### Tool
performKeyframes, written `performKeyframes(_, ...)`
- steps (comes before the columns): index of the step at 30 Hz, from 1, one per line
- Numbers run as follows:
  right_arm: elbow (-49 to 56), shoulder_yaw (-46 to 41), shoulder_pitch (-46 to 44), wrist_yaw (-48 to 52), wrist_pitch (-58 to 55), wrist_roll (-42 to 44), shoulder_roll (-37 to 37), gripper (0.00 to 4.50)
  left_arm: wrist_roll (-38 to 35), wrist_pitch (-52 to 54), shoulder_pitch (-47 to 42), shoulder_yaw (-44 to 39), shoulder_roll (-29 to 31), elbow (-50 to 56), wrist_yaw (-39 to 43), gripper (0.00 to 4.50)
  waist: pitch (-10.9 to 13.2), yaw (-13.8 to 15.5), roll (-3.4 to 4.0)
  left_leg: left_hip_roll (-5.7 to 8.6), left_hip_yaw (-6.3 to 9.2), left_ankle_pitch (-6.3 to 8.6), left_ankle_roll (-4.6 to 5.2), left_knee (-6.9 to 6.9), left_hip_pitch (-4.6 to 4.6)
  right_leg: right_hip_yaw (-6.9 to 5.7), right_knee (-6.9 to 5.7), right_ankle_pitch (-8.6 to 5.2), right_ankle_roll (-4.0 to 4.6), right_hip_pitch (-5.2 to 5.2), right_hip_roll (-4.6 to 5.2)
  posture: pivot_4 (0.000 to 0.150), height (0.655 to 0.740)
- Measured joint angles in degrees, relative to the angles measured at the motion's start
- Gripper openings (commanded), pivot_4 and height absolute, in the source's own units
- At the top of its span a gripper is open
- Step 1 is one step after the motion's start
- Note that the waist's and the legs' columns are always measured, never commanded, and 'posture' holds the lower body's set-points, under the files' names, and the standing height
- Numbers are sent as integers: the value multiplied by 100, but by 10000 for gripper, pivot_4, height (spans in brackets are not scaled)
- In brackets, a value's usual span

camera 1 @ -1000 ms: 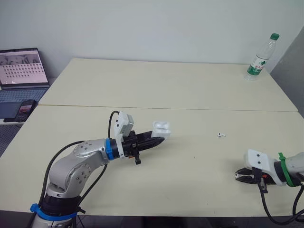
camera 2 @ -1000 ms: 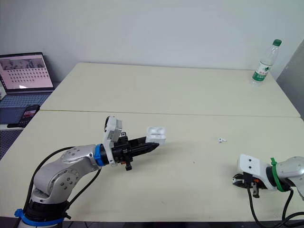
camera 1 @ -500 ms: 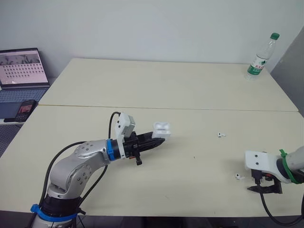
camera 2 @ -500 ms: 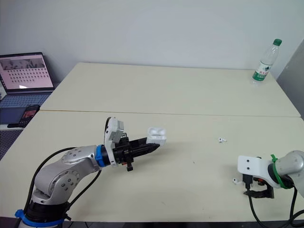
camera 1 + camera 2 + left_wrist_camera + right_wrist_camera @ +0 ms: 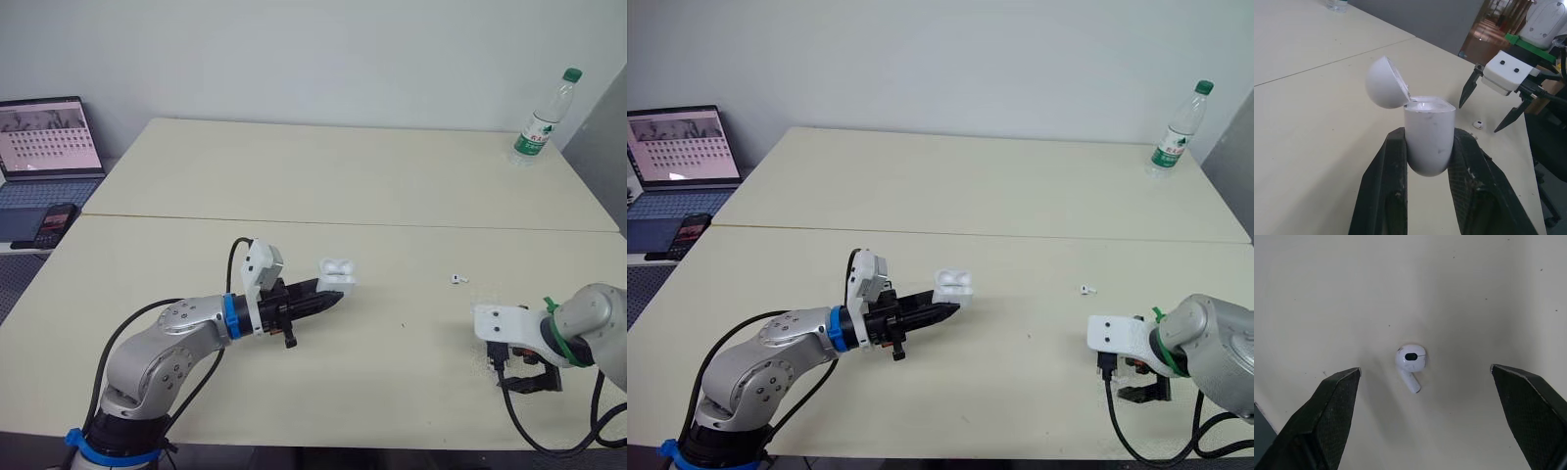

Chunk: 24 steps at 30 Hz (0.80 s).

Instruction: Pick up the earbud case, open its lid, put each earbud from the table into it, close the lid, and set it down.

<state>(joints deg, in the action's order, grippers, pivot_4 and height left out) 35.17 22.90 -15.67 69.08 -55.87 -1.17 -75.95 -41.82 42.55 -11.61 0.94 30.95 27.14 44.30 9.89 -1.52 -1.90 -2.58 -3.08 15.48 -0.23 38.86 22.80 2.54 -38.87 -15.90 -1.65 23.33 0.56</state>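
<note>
Left gripper (image 5: 323,297) is clamped on the earbud case (image 5: 1428,137), a finger on each side of its lower body, holding it upright off the desk (image 5: 343,176) w/ the lid hinged back & open. Right gripper (image 5: 1424,371) is well apart from the case, on its right & nearer the front edge of the desk. Its fingers are spread wide & point down, w/ one earbud (image 5: 1411,357) lying on the desk btwn the tips, touching neither. The second earbud (image 5: 457,279) lies on the desk to the right of the case, about level w/ it & beyond the right gripper. A water bottle (image 5: 544,117) stands far from the case at the desk's far right corner. Far left of the case, off the desk, sit an open laptop (image 5: 44,137) & a phone (image 5: 49,223)
</note>
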Motion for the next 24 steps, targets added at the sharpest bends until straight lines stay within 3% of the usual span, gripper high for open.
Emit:
performKeyframes(11, 111, 424, -201, -31, -30, -231, 53, 44462, -1, -49, 69, 0, -1, 30, -57, 7427, 0, -1, 0, 0, -1, 0, 0, 0, -1, -4, -1, 0, -1, 0, 0, 1500, 7362)
performKeyframes(19, 111, 527, -277, -37, -14, -232, 93, 17918, -93, -46, -10, -10, -100, 34, -124, 7427, 0, -1, 0, 0, -1, 0, 0, 0, -2, -4, -2, 0, 0, 0, -1, 1500, 7362)
performKeyframes(22, 111, 535, -283, -41, -15, -236, 100, 6097, -93, -46, -14, -11, -97, 34, -123, 7427, 0, -1, 0, 0, -1, 0, 0, 1, -1, -4, -1, 0, 0, 0, -1, 1500, 7362)
performKeyframes(24, 112, 537, -284, -42, -28, -237, 108, 3873, -93, -46, -14, -12, -96, 33, -123, 7427, 0, -1, 0, 0, -1, 0, 0, 1, -1, -4, -1, 0, 0, 0, -1, 1500, 7362)
